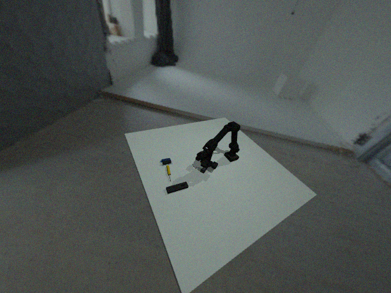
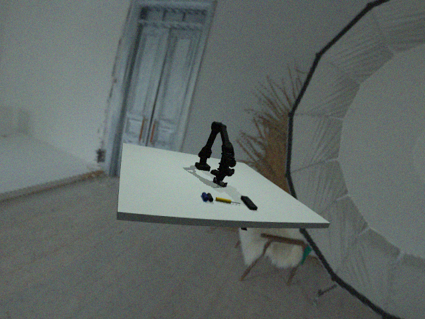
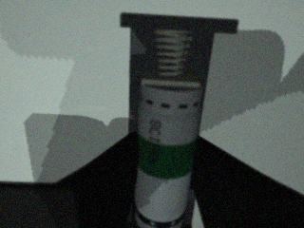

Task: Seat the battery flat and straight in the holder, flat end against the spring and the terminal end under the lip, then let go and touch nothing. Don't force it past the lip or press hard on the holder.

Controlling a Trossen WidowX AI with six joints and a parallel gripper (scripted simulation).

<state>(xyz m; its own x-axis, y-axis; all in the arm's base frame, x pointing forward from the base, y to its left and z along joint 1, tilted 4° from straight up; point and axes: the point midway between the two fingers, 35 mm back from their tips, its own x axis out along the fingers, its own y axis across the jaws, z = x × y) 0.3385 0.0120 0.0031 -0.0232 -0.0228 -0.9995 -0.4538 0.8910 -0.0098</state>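
Note:
The white battery with a green band lies lengthwise over the dark holder in the wrist view. Its far flat end points at the coil spring, with a small gap visible between them. Its near end is cut off by the frame's bottom edge. My gripper is shut on the battery, one dark finger on each side, low over the table. The lip, and how deep the battery sits in the holder, cannot be made out. In the top and exterior views battery and holder are too small and dark to tell apart from the gripper.
A yellow screwdriver lies between a blue and black object and a long black block. All lie on the white table, away from the arm's base.

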